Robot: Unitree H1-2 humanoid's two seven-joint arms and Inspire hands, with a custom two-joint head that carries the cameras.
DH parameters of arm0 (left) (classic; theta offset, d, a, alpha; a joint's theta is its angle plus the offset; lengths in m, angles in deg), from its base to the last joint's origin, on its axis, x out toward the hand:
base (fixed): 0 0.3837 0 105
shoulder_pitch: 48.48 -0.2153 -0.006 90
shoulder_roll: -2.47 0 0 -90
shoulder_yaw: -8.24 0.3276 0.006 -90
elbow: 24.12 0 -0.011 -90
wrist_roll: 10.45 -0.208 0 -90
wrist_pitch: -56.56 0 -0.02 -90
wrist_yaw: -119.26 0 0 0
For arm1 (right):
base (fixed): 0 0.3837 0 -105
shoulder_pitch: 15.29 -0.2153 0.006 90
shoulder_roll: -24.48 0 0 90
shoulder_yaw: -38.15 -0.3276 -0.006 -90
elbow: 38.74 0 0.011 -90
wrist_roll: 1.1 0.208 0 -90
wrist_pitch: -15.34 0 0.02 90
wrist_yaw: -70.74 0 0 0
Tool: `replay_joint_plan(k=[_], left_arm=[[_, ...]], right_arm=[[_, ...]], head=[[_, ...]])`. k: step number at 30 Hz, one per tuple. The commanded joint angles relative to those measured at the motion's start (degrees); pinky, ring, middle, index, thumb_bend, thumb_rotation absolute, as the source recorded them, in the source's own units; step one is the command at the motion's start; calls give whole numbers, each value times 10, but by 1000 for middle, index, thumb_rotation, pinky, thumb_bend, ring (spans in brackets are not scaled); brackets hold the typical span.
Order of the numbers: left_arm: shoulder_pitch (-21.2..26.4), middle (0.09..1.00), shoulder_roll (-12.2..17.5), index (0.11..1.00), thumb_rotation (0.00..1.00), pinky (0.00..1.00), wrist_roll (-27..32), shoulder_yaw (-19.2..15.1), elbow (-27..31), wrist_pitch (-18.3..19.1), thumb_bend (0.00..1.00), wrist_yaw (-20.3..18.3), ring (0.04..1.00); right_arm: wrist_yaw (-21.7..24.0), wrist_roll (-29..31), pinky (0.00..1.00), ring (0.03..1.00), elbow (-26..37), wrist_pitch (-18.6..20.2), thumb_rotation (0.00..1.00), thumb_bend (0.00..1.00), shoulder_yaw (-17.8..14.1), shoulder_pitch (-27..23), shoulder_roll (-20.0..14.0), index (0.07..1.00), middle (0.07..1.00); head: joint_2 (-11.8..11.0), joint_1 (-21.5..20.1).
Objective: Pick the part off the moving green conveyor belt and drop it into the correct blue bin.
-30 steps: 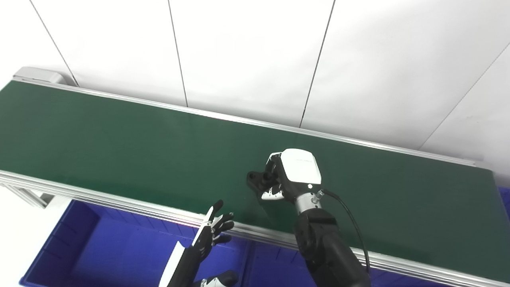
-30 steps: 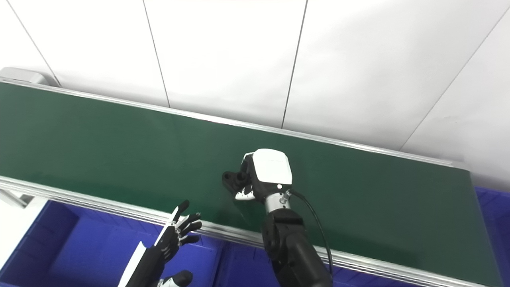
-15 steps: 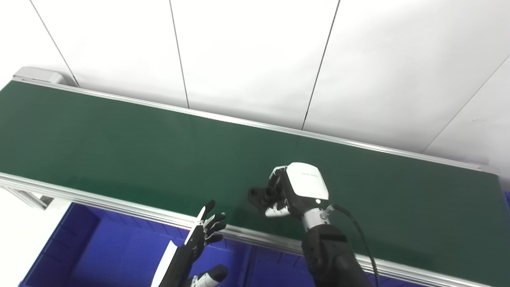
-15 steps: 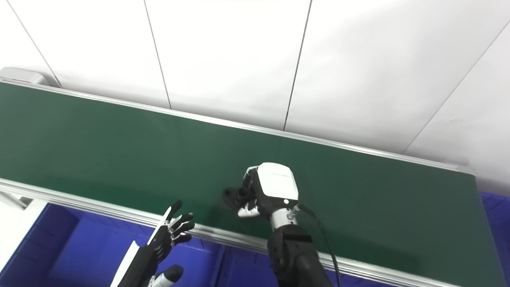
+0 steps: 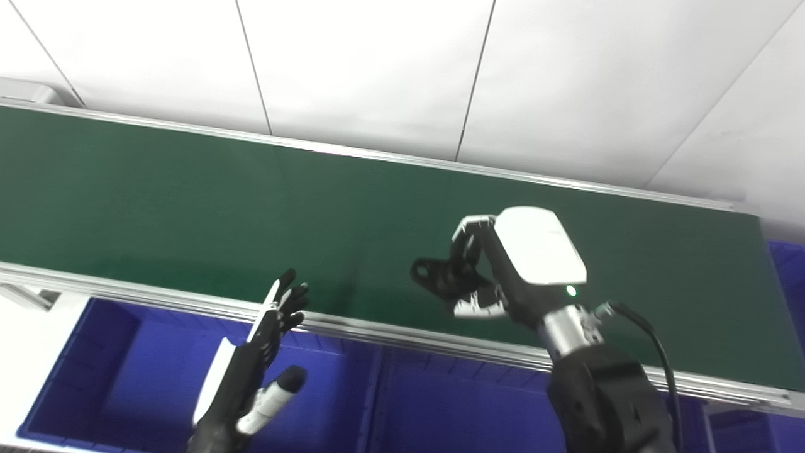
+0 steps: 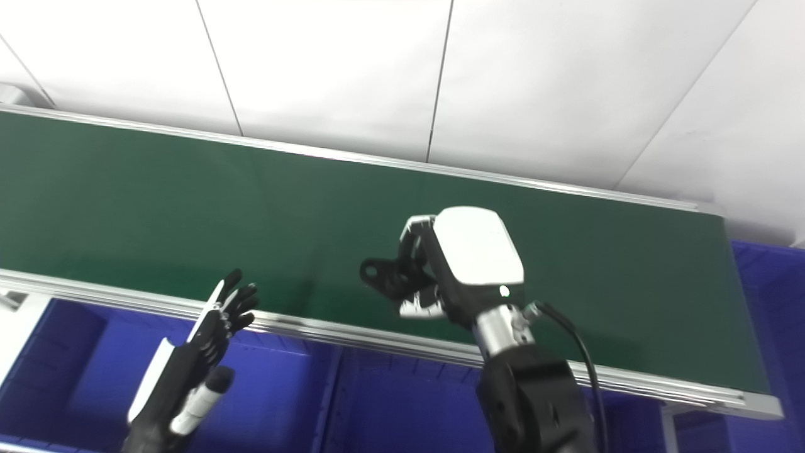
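My right hand [image 5: 509, 267] is shut on a small black part [image 5: 434, 274] with a round hole at its end, and holds it up above the green conveyor belt [image 5: 188, 195], near the belt's front rail. The part also shows in the right eye view [image 6: 382, 277], sticking out to the left of the hand [image 6: 459, 264]. My left hand [image 5: 264, 346] is open and empty, fingers spread, over a blue bin [image 5: 126, 365] in front of the belt.
A second blue bin [image 5: 440, 409] lies right of the first, under my right forearm. Another blue bin edge [image 6: 767, 296] shows past the belt's right end. A metal rail [image 5: 157, 299] runs along the belt's front. A white panelled wall stands behind.
My right hand has lifted the black part off the belt and pulled it toward the front rail. The camera has shifted. The left hand stays open over the bin.
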Motion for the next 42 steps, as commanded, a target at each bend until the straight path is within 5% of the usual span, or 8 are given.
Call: replay_joint_plan(k=[1,9,14,22,25,26,30,42], left_arm=[[-7,963,11,1000,944,942,18,-6,20,-4,663,-5,942],[-10,952,24,1000,947,934,43,-25,45,21,690,-13,937],[-5,947,28,1000,926,937,60,-30,64,51,708,-19,936],[7,937,28,1000,875,922,79,-36,87,95,721,-27,927],[10,935,27,1000,870,919,79,-36,88,101,721,-29,924],[11,936,27,1000,875,916,79,-36,89,103,716,-29,924],[10,933,25,1000,885,910,69,-35,86,99,712,-29,918],[8,934,26,1000,896,909,60,-33,78,89,730,-31,913]], right_arm=[[15,-18,180,258,46,-30,0,526,-5,35,14,485,473],[-4,-61,140,211,68,-78,0,528,13,206,67,484,471],[5,-74,201,290,35,-106,0,518,8,231,75,521,409],[1,-80,154,217,-38,-127,0,530,3,223,62,482,470],[46,-106,219,310,-53,-127,123,522,4,213,59,491,457],[54,-114,312,434,-57,-127,320,743,5,211,59,620,571],[78,-148,523,664,-62,-134,601,968,6,206,57,755,730],[109,-119,570,721,13,-140,850,1000,-19,230,70,812,783]], head=[[0,0],[31,-19],[55,-32],[69,-35],[68,-31],[68,-31],[64,-19],[53,-19]])
